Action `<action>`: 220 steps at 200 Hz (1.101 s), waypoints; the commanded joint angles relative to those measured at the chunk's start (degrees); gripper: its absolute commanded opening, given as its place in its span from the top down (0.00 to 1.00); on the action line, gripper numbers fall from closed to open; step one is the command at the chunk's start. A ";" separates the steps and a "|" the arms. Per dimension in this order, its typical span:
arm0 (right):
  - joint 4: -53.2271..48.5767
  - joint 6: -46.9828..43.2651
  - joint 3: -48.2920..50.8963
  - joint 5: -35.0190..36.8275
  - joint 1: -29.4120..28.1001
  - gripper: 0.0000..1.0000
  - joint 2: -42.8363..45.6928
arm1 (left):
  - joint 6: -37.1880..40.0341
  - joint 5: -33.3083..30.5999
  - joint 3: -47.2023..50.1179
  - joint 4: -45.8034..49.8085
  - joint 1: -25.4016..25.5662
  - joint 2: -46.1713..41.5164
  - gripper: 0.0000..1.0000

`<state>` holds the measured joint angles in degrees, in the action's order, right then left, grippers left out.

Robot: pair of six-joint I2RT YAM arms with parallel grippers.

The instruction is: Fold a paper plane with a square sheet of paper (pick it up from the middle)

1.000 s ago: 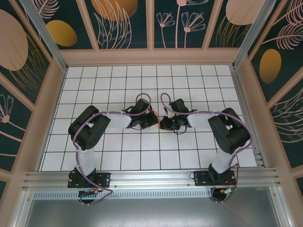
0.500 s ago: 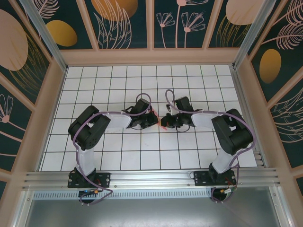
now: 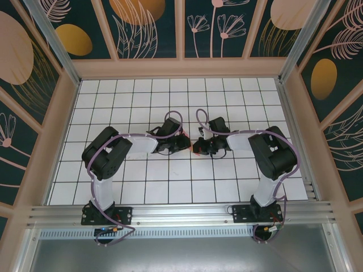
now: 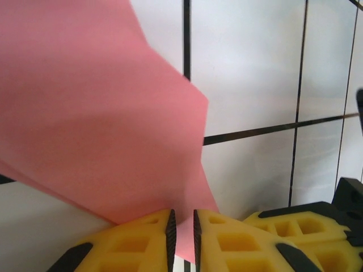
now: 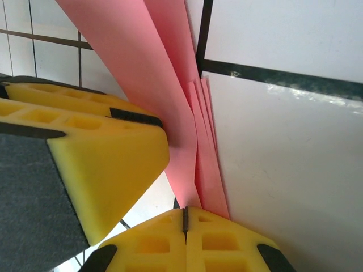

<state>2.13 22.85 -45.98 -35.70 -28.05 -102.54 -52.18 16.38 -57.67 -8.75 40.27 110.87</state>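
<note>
The square sheet of paper (image 4: 85,113) is salmon pink and folded into several long layers (image 5: 170,96), held just above the white grid table (image 3: 170,187). My left gripper (image 4: 182,221) is open by a narrow gap, and an edge of the paper runs down between its pads. My right gripper (image 5: 185,215) is shut on the narrow end of the folded layers. In the top view the left gripper (image 3: 186,143) and the right gripper (image 3: 196,148) meet tip to tip at the table's middle, covering most of the paper. No finished paper plane shape can be made out.
One yellow finger (image 5: 91,153) of the left gripper sits close beside the right jaws. The cell's patterned walls (image 3: 181,28) enclose the back and sides. A metal rail (image 3: 181,212) runs along the near edge by both arm bases.
The left jaws have parted a little around the paper. The right arm's elbow has shifted slightly while its gripper stays shut at the same spot.
</note>
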 commanded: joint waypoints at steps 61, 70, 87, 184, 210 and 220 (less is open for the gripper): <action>-2.73 -0.29 3.18 2.88 0.71 1.00 -3.34 | 5.12 -5.21 -1.44 -0.67 -2.67 1.87 0.75; -2.88 -0.40 3.17 2.91 0.78 1.00 -3.34 | 4.96 -6.26 -1.55 0.15 -2.93 2.11 0.74; -2.90 -0.53 3.41 2.99 0.98 1.00 -3.33 | 4.72 -8.20 -1.07 0.86 -3.69 2.12 0.74; -2.33 -0.75 5.10 2.40 2.30 1.00 -3.69 | 6.27 -10.82 0.10 0.05 -12.10 3.30 0.71; -1.81 -0.44 5.33 1.79 2.48 1.00 -3.68 | 6.57 -11.62 0.25 0.49 -14.00 3.28 0.69; -1.53 -0.14 5.19 1.46 2.48 1.00 -3.63 | 6.61 -12.03 0.27 0.79 -14.66 3.04 0.68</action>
<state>6.70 22.85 -43.68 -38.92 -26.57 -102.94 -47.90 12.45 -58.08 -10.94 29.23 111.50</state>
